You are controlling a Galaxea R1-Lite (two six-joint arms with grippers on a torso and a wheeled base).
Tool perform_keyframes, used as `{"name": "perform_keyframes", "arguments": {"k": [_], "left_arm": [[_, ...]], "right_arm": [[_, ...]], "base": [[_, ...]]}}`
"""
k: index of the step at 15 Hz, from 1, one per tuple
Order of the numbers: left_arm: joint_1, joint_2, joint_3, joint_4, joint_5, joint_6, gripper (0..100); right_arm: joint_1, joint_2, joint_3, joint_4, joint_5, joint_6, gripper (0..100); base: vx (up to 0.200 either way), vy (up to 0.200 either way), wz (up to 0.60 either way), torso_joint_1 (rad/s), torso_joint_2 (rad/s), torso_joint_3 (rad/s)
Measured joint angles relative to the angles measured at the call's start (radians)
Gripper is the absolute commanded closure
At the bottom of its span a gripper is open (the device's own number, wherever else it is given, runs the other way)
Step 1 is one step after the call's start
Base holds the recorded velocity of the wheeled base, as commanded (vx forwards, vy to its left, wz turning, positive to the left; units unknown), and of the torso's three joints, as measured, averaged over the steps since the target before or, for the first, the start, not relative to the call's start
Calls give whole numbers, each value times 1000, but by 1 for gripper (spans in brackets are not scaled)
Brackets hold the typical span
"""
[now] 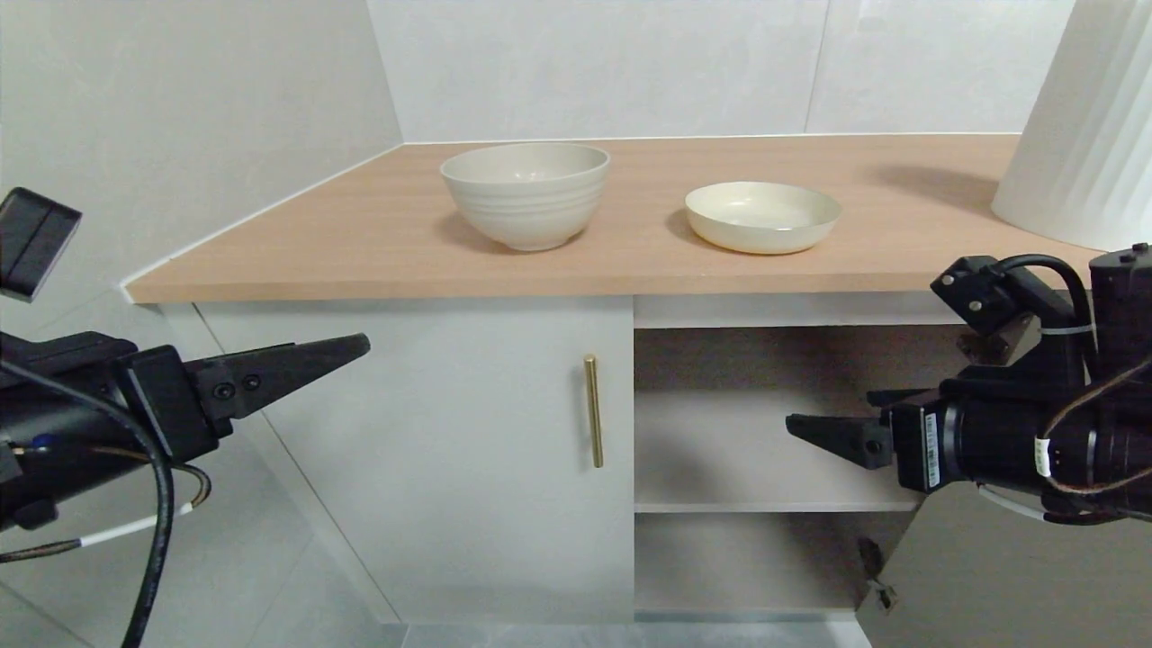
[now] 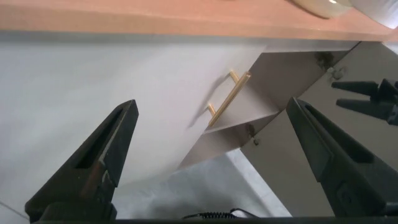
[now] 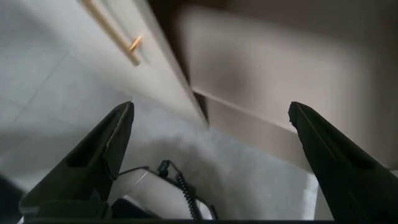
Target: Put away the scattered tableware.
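A deep cream bowl with ribbed sides stands on the wooden countertop. To its right sits a shallow cream dish, whose edge also shows in the left wrist view. Both grippers hang below counter height, in front of the cabinet. My left gripper is at the far left, open and empty, pointing at the closed door. My right gripper is open and empty before the open compartment, its fingers also seen from the left wrist.
The left cabinet door is closed, with a brass handle. The right compartment is open, with a bare shelf, and its door is swung out at the lower right. A tall white ribbed object stands at the counter's right end.
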Motion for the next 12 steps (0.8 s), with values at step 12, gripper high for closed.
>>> {"name": "perform_keyframes", "arguments": {"k": [12], "left_arm": [[0, -4, 3, -2, -4, -3, 0]], "right_arm": [[-9, -87, 43, -21, 121, -2, 0]], "base": [[0, 0, 0, 18, -62, -67]]}}
